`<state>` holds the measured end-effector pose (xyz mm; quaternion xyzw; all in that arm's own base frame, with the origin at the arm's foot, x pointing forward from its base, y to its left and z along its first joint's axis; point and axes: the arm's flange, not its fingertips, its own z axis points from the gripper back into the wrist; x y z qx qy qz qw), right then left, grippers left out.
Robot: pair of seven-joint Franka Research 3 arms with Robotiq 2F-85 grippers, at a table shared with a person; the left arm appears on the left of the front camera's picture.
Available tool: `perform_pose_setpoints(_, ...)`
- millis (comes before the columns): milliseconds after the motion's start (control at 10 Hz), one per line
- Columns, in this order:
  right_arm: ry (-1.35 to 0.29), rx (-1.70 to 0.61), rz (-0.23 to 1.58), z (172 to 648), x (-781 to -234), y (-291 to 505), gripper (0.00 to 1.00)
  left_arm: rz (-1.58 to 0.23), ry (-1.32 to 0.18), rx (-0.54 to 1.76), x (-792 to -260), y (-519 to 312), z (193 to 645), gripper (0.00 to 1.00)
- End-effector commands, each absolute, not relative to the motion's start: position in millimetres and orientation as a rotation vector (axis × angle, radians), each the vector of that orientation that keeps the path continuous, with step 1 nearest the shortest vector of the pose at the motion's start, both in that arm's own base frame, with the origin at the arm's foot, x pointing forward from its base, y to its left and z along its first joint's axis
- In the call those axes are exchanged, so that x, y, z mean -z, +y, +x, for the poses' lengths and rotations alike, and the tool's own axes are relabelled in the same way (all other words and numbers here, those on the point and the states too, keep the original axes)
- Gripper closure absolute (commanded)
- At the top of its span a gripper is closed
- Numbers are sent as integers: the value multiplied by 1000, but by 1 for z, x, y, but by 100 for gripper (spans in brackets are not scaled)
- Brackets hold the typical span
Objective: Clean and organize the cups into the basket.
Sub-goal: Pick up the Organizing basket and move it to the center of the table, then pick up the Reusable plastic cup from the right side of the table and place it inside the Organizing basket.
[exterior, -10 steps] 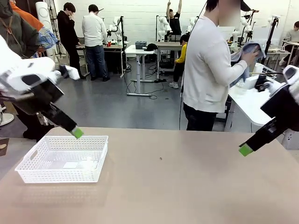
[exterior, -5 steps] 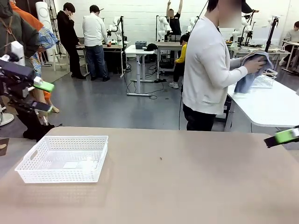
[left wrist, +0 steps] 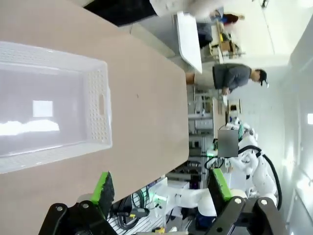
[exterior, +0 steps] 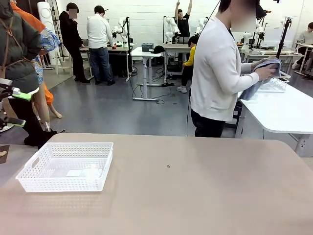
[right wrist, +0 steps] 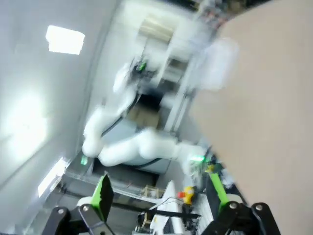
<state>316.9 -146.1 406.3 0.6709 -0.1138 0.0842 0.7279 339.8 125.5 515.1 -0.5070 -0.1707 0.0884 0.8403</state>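
Watching the front feed, I find the left gripper (exterior: 22, 109) at the far left edge of the picture, off the left side of the table (exterior: 195, 196). Its jaws are spread, one green pad above the other, and they grip nothing. The basket (exterior: 63, 182) sits on the table's left part, near the left edge, flat on its base with a long side toward me. A handle slot shows in its left end wall. The left gripper is apart from it, up and to the left.

On my left wrist feed the same basket lies in the upper left, seen from above, with a pale square patch on its floor and light glinting beside that. The two green-tipped fingers rise from the bottom edge wide apart, past the bare tan surface.

The right wrist feed is smeared by blur, yet I can make out the right gripper (right wrist: 159, 188) released too, its fingers well apart. A tan stretch of table fills the right side of that picture.

Across the table a person (exterior: 217, 73) in a white top stands turned toward a white table (exterior: 288, 110) at the right, one hand (exterior: 266, 72) bunched in a blue-grey cloth (exterior: 257, 85). A wire basket (exterior: 275, 84) stands on that white table just beside the cloth.
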Motion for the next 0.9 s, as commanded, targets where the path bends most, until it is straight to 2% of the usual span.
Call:
perform_pose_setpoints(0, -223, 6, 1289, 313, -408, -155, 0, -1120, -430, -248, -512, 153, 332, 0)
perform_pose_setpoints(500, -302, 67, 1275, 299, -409, -176, 0, -1159, -518, -440, -495, 234, 294, 0)
perform_pose_setpoints(700, -317, 47, 1269, 299, -416, -171, 0, -1144, -559, -522, -490, 249, 287, 0)
perform_pose_setpoints(800, -309, 52, 1270, 303, -410, -182, 0, -1100, -529, -523, -494, 242, 286, 0)
